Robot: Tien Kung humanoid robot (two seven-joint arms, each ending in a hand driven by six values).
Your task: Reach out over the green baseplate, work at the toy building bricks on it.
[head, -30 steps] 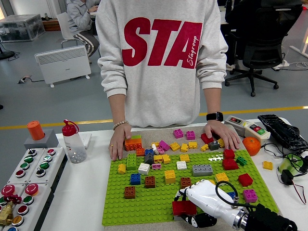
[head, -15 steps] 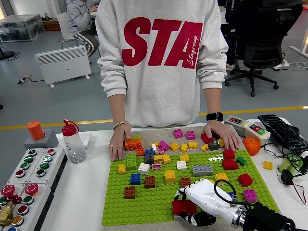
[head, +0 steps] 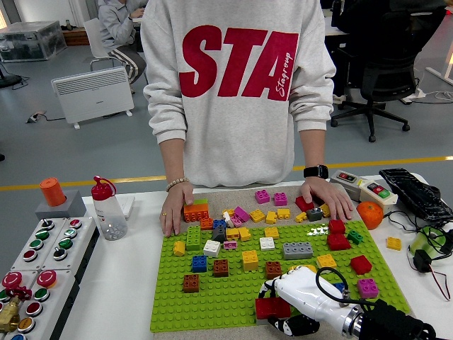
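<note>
I am seeing my white right hand (head: 287, 308) gripping a dark red rectangular toy brick (head: 272, 307) at the near edge of the studded green plastic baseplate (head: 233, 294) on the table (head: 120, 297), fingers curling around it.

Large red letters "STA" with small script "Stagroup" up the A's edge stand on the person's grey sweatshirt (head: 237, 92), well beyond the right hand (head: 297, 301), across the table.
</note>
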